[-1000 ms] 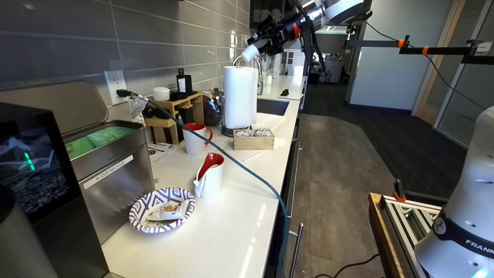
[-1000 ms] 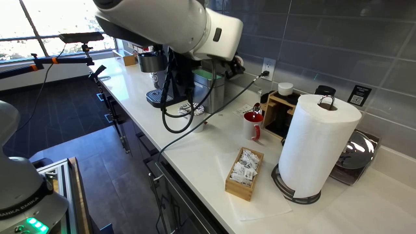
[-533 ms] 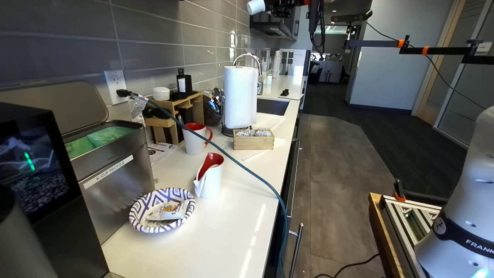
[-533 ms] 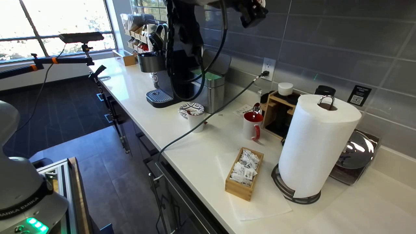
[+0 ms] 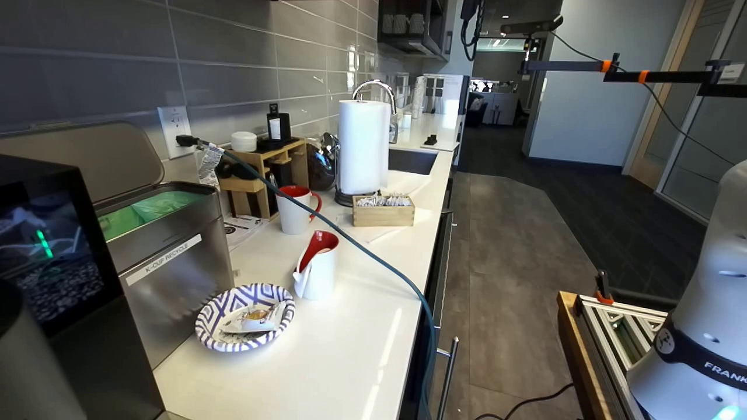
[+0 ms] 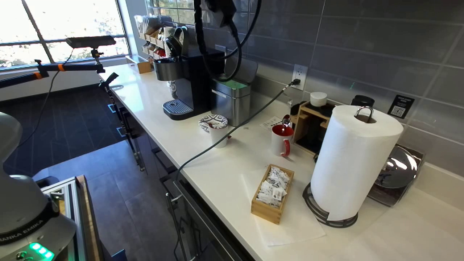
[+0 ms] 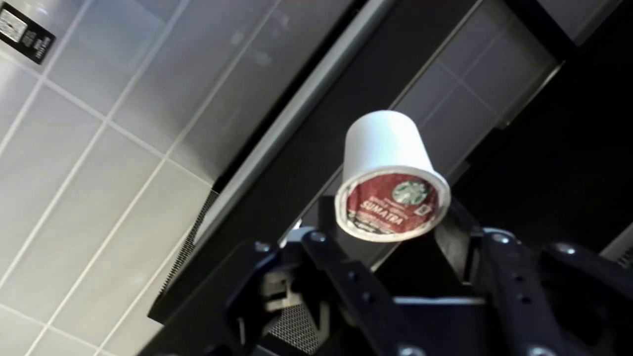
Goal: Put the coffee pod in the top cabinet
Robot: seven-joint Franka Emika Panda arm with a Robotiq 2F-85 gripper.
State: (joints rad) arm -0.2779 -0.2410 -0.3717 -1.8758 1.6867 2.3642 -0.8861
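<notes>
The coffee pod (image 7: 383, 143) is a white cup with a red "Sumatra" lid facing the camera in the wrist view. My gripper (image 7: 390, 215) is shut on it, with one finger at each side of the rim. Dark cabinet edges and panels (image 7: 316, 118) run diagonally behind the pod, and the pod overlaps them in this view. I cannot tell whether the pod is inside the cabinet's opening. The gripper and pod are above the frame in both exterior views; only arm cables (image 6: 239, 47) hang in at the top.
A dark wall cabinet (image 5: 432, 32) with cups hangs farther along the wall. The counter below holds a paper towel roll (image 6: 357, 163), a wooden packet box (image 6: 266, 214), mugs (image 6: 282, 143), a patterned bowl (image 5: 213, 312) and an open recycling bin (image 6: 237, 105).
My arm has risen, carrying the pod upward. The gripper and pod have left the top of both exterior views, and the cables hang higher. The counter things have not moved.
</notes>
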